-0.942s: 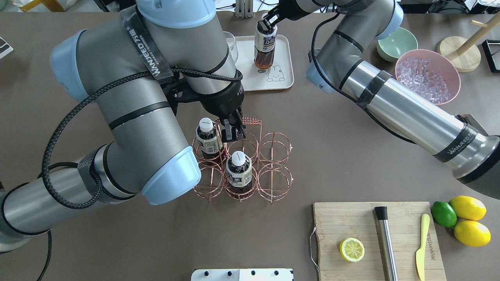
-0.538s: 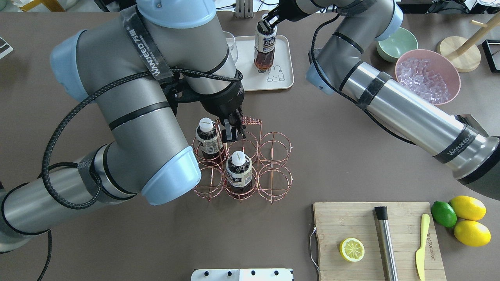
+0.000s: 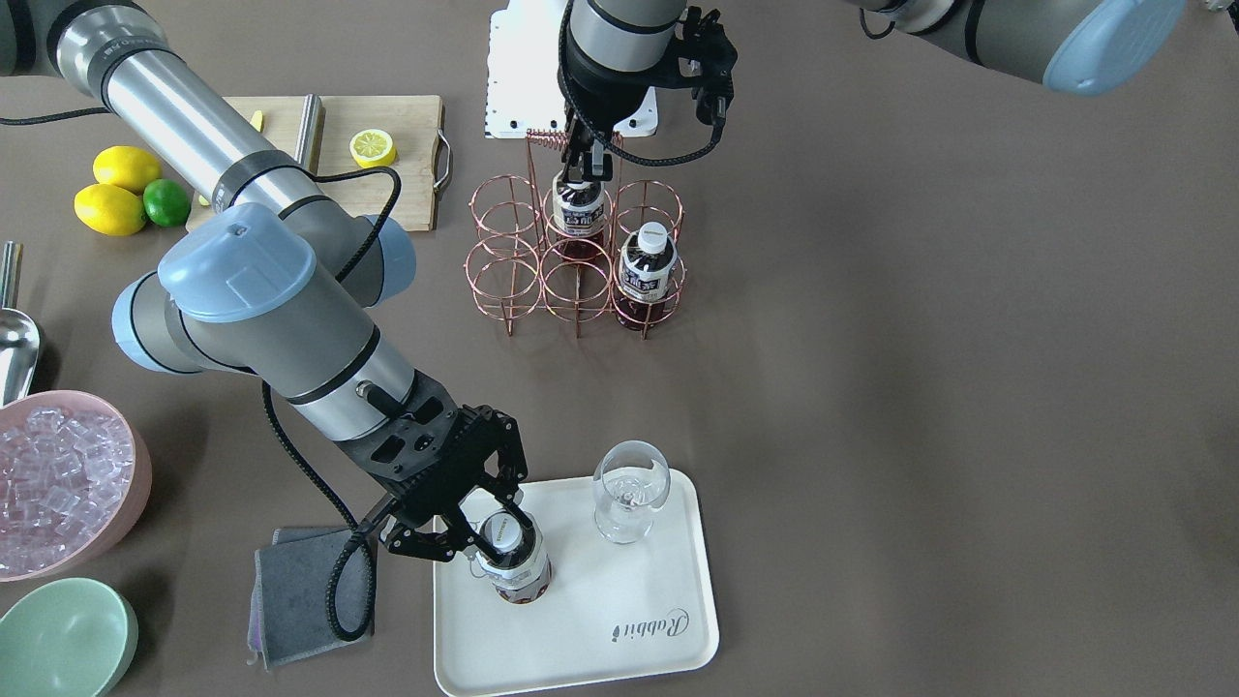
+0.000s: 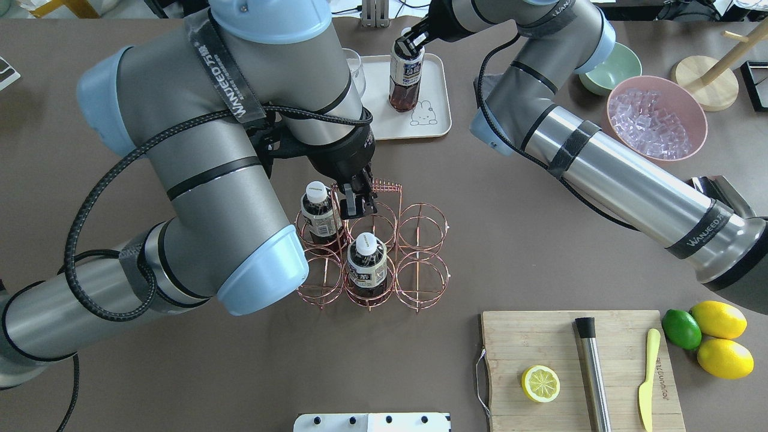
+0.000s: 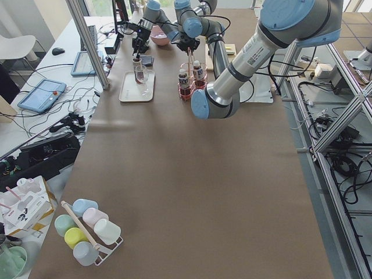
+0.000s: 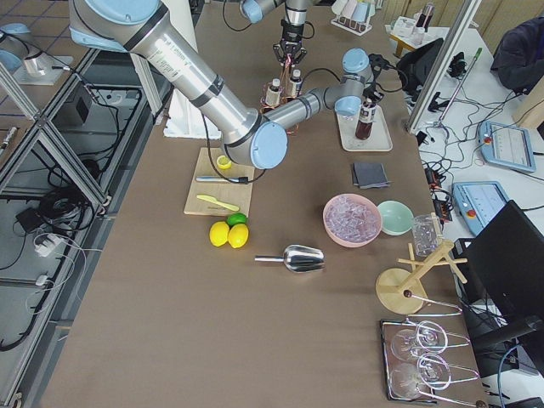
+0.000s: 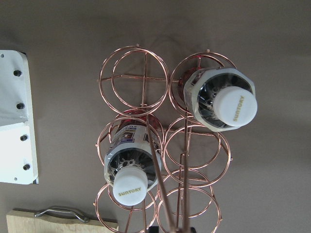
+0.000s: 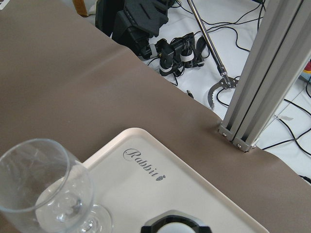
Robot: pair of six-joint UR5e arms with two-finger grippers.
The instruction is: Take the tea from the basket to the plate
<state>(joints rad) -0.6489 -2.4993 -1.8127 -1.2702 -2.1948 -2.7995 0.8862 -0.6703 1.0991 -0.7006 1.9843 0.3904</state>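
Note:
One tea [image 4: 402,84] stands on the cream plate [image 4: 433,75], just behind the bear drawing. My right gripper [image 4: 408,42] is shut on its white cap; from the front the same tea [image 3: 511,571] sits on the plate [image 3: 619,634] under that gripper [image 3: 496,528]. Two more teas [image 4: 316,210] [image 4: 366,261] stand in ring cells of the copper wire basket [image 4: 446,226]. My left gripper [image 4: 358,204] is shut on the top of the basket's coiled handle. In the left wrist view both caps [image 7: 235,106] [image 7: 130,185] show from above.
A wine glass [image 3: 629,489] stands on the plate beside the tea. A grey cloth [image 3: 290,590] lies by the plate. A pink bowl of ice [image 4: 657,117] and a green bowl [image 4: 609,67] sit far right. The cutting board [image 4: 540,342] holds a lemon half, a muddler and a knife.
The right gripper has hardly moved, and the tea stands on the plate. The left gripper and the basket have not moved.

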